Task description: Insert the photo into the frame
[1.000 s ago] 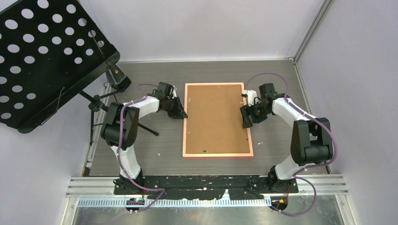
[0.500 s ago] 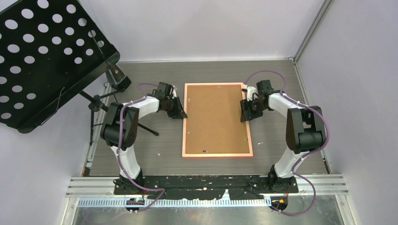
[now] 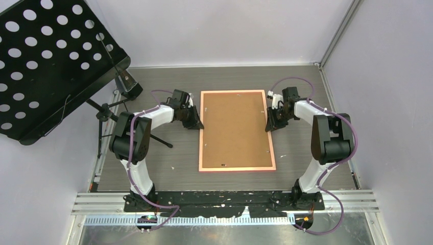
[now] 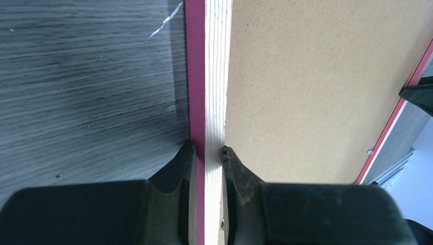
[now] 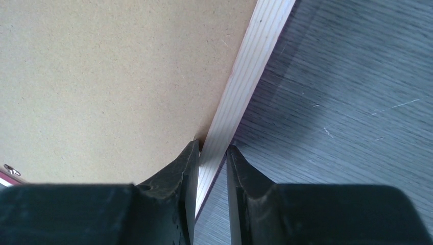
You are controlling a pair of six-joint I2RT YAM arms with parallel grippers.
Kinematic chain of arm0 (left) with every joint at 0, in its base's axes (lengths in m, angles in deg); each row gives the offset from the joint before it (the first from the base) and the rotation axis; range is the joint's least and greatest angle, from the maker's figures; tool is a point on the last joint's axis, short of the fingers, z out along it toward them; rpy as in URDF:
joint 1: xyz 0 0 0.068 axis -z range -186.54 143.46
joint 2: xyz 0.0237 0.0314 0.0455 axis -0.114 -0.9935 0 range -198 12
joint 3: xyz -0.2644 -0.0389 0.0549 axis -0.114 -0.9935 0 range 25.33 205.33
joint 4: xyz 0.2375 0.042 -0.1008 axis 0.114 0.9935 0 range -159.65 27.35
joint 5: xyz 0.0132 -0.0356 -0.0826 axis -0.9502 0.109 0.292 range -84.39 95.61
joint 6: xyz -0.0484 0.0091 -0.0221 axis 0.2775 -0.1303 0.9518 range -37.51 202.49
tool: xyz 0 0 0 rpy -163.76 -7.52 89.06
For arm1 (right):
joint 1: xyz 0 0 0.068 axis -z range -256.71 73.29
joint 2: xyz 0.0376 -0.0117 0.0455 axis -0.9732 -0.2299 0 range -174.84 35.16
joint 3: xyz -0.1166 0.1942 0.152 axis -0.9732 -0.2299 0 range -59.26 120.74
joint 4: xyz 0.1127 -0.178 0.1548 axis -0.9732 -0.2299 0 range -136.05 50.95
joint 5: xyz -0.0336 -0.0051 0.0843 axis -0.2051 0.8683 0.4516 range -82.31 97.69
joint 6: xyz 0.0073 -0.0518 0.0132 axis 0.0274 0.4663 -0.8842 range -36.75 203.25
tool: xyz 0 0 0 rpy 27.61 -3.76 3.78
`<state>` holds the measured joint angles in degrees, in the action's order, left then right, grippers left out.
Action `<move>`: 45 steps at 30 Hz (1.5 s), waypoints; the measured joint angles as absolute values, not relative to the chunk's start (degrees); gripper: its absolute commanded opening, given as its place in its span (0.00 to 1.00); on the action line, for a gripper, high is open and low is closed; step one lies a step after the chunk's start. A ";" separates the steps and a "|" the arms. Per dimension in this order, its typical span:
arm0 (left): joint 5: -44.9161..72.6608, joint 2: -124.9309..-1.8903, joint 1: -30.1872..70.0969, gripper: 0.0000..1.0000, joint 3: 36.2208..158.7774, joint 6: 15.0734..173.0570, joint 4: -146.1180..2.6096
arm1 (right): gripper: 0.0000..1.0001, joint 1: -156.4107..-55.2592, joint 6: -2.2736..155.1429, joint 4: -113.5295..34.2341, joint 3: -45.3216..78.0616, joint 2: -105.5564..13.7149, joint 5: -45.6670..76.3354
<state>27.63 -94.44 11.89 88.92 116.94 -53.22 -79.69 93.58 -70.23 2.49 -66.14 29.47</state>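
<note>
Grey tabletop [image 3: 230, 79] bears the frame [image 3: 236, 130] back-up, long axis running near-to-far.

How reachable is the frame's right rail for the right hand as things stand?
Yes, it looks so: the right hand straddles the right rail of the frame, one finger on each side, with the wood in between. Whether the fingers are pinching it yet is unclear.

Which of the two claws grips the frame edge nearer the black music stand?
The left claw: it clamps the frame on the edge facing the stand; the right claw clamps the opposite edge.
</note>
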 measured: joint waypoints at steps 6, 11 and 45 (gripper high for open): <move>27.57 -94.37 12.35 0.43 89.23 116.05 -51.59 | 0.05 -79.04 94.82 -70.41 2.45 -66.11 29.45; 27.09 -94.37 12.35 0.57 91.50 114.65 -49.03 | 0.05 -78.18 97.25 -70.17 1.73 -65.33 29.28; 12.00 -106.63 21.53 0.55 112.68 107.28 -34.69 | 0.05 -75.08 110.10 -73.36 -4.06 -59.29 29.71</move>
<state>12.00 -106.63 21.53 112.68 107.28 -34.69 -75.08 110.10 -73.36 -4.06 -59.29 29.71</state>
